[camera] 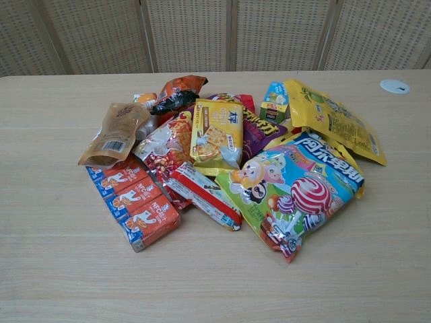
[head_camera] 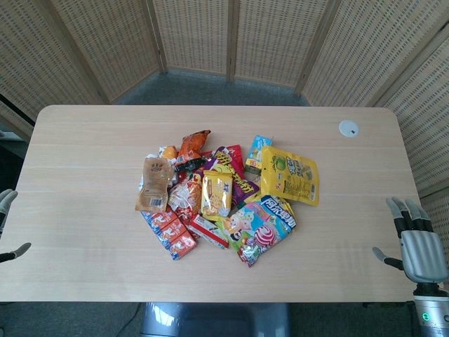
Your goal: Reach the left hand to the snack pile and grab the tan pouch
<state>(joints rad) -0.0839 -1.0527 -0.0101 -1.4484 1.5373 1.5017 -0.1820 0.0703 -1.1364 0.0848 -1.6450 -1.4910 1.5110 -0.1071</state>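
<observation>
Left hand sitting at counter edge, fingers apart, holding nothing; tan pouch lying untouched on the pile's left side.

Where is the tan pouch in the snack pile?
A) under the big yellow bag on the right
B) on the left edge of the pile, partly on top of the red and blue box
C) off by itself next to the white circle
B: the tan pouch lies at the pile's left edge, its lower end overlapping the red and blue box.
</observation>
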